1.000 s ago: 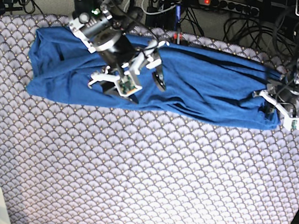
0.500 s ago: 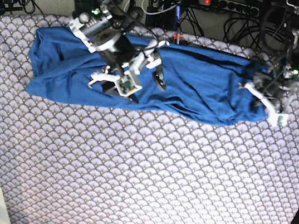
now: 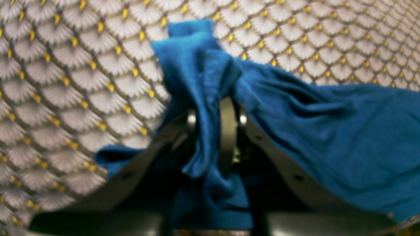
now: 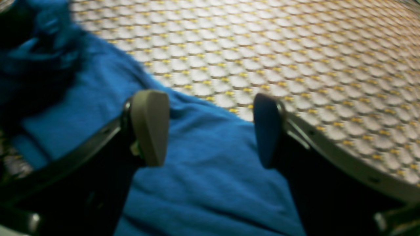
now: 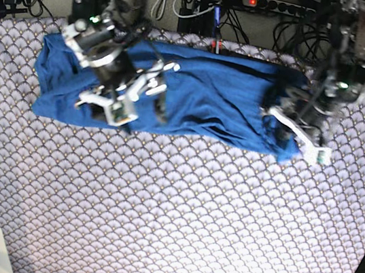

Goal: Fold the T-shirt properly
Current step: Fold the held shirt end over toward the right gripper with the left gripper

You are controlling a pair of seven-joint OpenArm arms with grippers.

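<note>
Starting on the left of the base view, your right gripper [image 5: 127, 101] hangs over the near edge of the T-shirt [image 5: 201, 105], jaws wide apart, nothing between them; its wrist view shows both pads [image 4: 149, 126] above blue fabric. The shirt lies as a long band across the far part of the scallop-patterned cloth [image 5: 176, 225]. Over on the right, your left gripper [image 5: 291, 135] has its jaws pinched together on the shirt's right end, bunched fabric sticking up between the fingers [image 3: 227, 131].
</note>
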